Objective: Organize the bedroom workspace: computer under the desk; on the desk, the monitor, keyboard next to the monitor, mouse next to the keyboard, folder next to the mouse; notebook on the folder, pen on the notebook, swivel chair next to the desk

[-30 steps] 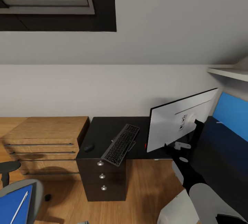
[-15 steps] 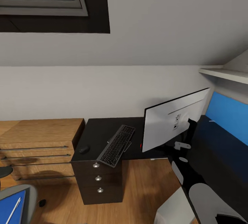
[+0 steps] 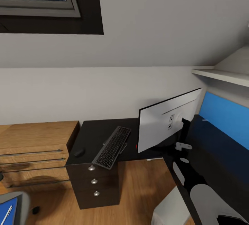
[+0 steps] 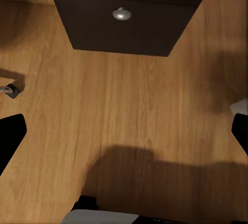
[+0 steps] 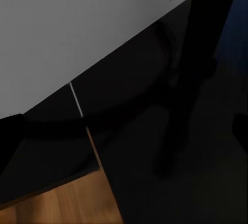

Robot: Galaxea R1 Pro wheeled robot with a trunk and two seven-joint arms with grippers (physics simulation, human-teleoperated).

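Monitor [image 3: 166, 123] stands on the desk [image 3: 93, 136] right of the keyboard [image 3: 112, 146] and mouse [image 3: 79, 152], so the folder [image 3: 7, 211] on the chair at the near left looks next; the left gripper [image 4: 124, 131] hangs spread over floor, the right one's state unclear.

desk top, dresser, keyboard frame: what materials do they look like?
The desk looks like black laminate or lacquer, smooth with a faint sheen; its drawers carry round metallic-looking knobs. The dresser looks like light wood or veneer, with visible grain. The keyboard frame looks silvery, metal or painted plastic; cannot tell which.
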